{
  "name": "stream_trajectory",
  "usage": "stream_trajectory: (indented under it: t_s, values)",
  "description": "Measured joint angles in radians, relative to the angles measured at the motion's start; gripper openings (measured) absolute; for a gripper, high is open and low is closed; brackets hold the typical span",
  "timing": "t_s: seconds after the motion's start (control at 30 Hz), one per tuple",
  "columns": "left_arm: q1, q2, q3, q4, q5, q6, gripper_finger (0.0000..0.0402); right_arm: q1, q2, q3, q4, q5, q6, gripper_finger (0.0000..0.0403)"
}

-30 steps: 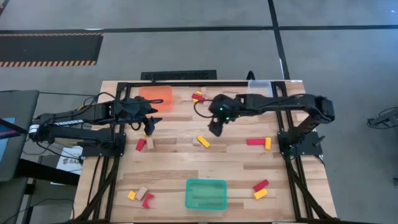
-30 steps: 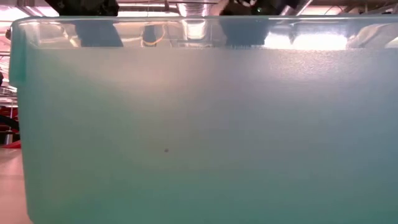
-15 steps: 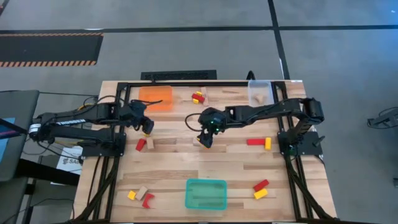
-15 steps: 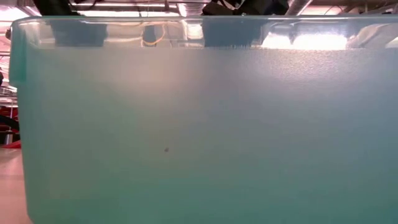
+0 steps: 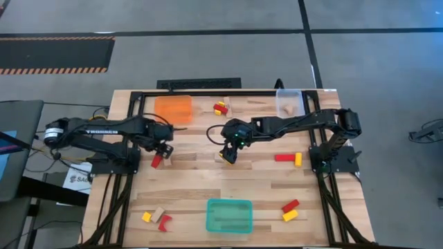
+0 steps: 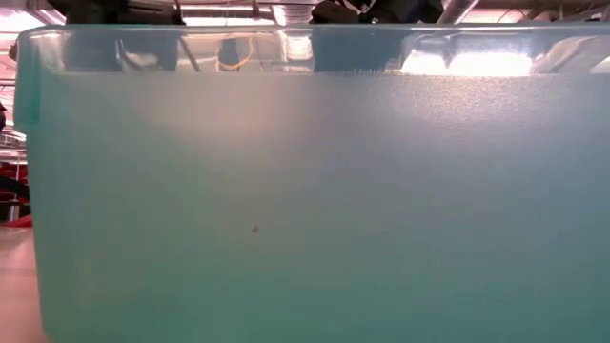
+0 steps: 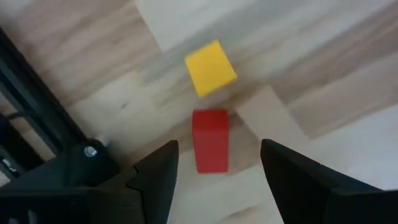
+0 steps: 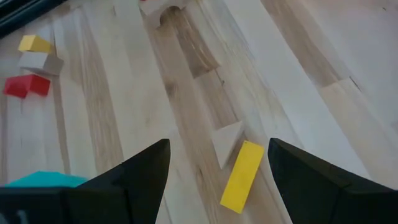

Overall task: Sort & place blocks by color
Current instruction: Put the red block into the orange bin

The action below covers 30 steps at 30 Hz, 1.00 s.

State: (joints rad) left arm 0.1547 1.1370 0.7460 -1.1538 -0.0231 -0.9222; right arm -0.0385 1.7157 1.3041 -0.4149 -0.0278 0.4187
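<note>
My left gripper (image 7: 214, 162) is open above a red block (image 7: 211, 147), its fingers on either side of it and apart from it. A yellow block (image 7: 210, 66) and a pale wood block (image 7: 266, 109) lie just beyond. In the high view this gripper (image 5: 163, 149) hovers by the red block (image 5: 156, 160), near the table's left side. My right gripper (image 8: 217, 180) is open over a yellow oblong block (image 8: 242, 176) and a wooden wedge (image 8: 226, 142) at the table's middle (image 5: 228, 156). All of these blocks lie flat on the table.
An orange tray (image 5: 173, 108) and a clear tray (image 5: 289, 102) stand at the far edge. A teal tray (image 5: 230, 216) at the near edge fills the low view (image 6: 305, 191). More blocks lie at far centre (image 5: 220, 107), right (image 5: 284, 158), near right (image 5: 290, 210) and near left (image 5: 156, 217).
My right gripper has moved toward the table's left and near edge, from beside the yellow oblong block to over it, then stayed there. My left gripper has moved a little toward the near edge, from beside the orange tray to over the red block.
</note>
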Motion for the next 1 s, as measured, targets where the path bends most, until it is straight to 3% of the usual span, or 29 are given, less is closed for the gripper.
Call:
stream_trajectory:
  t_s: [0.27, 0.47, 1.0]
  values:
    - [-0.107, 0.041, -0.046, -0.043, -0.024, -0.003, 0.0216, 0.001, 0.0, 0.0, -0.039, -0.001, -0.009, 0.0295]
    - [-0.117, 0.042, -0.152, 0.13, 0.03, -0.021, 0.0216, -0.002, 0.0, 0.0, -0.046, -0.001, -0.035, 0.0295]
    - [-0.117, 0.041, -0.271, 0.32, -0.029, -0.078, 0.0216, -0.003, 0.0, 0.0, -0.05, -0.002, -0.06, 0.0295]
